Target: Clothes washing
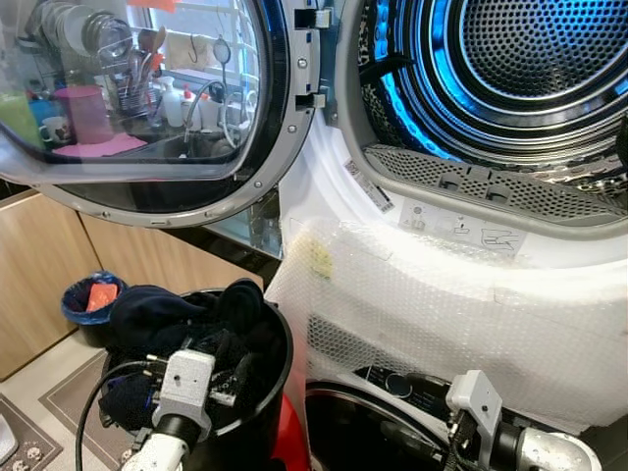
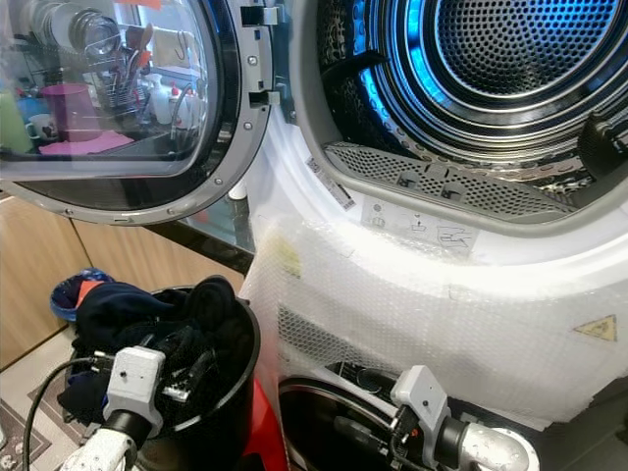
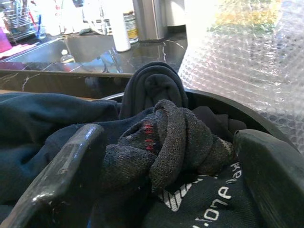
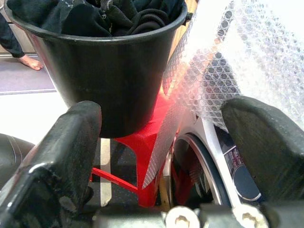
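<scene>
left gripper (image 3: 166,156) straddling dark sock (image 3: 166,142), fingers apart, in black bucket (image 4: 109,71) | right gripper (image 4: 161,152) hanging open beside bubble wrap (image 1: 442,314) | drum (image 1: 510,69) standing open above

bucket (image 1: 278,373) bottom behind clothes (image 1: 167,314)

Both arms were silver metal tubes with a pale grey box-shaped camera housing at each wrist. The left arm (image 1: 162,446) had a black cable (image 1: 93,402) looping off its side and small dark connectors on the housing. The right arm (image 1: 535,449) showed a black joint ring. Fingers (image 4: 57,161) were thick, glossy black, scuffed; two silver screws (image 4: 180,219) sat at the base.
</scene>
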`<state>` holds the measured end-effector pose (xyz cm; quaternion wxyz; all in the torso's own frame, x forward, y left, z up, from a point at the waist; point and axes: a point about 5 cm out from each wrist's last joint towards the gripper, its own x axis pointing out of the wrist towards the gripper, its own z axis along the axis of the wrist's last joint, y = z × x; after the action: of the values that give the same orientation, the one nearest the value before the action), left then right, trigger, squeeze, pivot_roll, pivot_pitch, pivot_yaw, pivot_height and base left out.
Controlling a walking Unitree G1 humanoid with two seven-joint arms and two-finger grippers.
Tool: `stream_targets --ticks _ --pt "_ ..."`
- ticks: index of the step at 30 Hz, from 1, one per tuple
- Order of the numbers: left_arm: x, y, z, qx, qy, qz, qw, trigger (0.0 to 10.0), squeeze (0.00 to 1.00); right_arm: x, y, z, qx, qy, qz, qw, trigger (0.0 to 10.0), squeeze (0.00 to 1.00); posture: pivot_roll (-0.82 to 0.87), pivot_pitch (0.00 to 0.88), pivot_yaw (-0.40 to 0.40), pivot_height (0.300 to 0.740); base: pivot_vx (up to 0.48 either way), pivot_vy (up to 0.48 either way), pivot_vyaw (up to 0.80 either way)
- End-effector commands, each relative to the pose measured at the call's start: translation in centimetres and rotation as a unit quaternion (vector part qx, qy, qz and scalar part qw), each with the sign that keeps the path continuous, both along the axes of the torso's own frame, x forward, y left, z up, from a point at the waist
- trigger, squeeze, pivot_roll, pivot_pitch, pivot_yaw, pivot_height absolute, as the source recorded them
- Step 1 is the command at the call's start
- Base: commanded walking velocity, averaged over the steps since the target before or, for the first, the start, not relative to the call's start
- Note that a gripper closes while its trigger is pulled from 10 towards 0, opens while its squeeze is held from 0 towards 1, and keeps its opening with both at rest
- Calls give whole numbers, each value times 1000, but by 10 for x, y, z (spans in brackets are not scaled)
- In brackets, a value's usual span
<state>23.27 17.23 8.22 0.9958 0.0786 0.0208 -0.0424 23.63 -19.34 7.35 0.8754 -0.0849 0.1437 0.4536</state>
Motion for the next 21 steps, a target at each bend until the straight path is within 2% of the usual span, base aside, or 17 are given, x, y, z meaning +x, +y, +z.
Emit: stream_targets --ticks 1,5,7,9,14,21 --pt "1 2 -2 -9 10 9 1000 10000 0 3 0 4 -2 -7 3 1000 10000 0 49 0 -41 740 0 0 0" --pt "1 4 -1 -20 13 16 1000 10000 0 3 0 5 -2 -8 3 1000 10000 0 45 0 -40 740 0 0 0" --pt "3 19 -1 -55 21 72 996 10000 0 3 -3 6 -6 -11 -1 1000 10000 0 40 0 -36 740 0 0 0" --pt "3 26 -3 -72 28 97 992 10000 0 3 -3 6 -6 -11 -2 1000 10000 0 40 0 -36 740 0 0 0" --pt "4 39 -4 -98 35 138 985 10000 0 3 -2 6 -6 -12 -3 1000 10000 0 41 0 -33 740 0 0 0" --pt "8 52 -6 -130 50 169 976 10000 0 3 -1 5 -7 -13 -2 1000 10000 0 41 0 -33 740 0 0 0"
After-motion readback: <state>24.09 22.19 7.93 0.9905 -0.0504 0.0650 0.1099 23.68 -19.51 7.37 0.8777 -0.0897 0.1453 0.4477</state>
